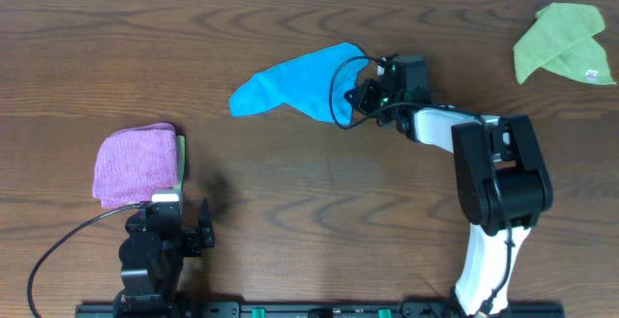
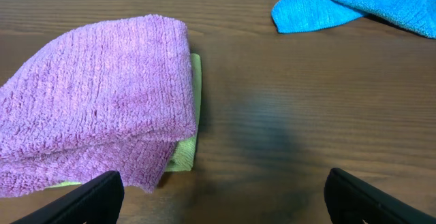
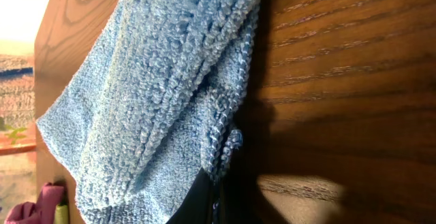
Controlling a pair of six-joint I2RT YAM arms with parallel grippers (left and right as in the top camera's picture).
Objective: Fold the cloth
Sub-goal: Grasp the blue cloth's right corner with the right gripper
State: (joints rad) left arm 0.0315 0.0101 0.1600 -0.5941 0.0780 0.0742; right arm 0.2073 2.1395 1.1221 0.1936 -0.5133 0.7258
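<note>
The cloth (image 1: 295,86) is sky-blue and fuzzy, lying bunched in a slanted strip at the table's middle back. My right gripper (image 1: 360,94) is at its right end, shut on the cloth's edge. In the right wrist view the cloth (image 3: 157,94) drapes away from the dark jaws of the right gripper (image 3: 214,200), which pinch a hem. My left gripper (image 1: 184,207) is open at the front left, holding nothing, its fingertips (image 2: 102,193) wide apart over bare wood. The cloth's left tip (image 2: 340,6) shows far ahead in the left wrist view.
A folded pink-purple cloth (image 1: 135,163) lies just ahead of the left gripper, on a lime-green cloth (image 2: 191,135) that peeks out beneath it. Another lime-green cloth (image 1: 564,43) sits crumpled at the back right corner. The brown wooden table (image 1: 319,202) spans the view.
</note>
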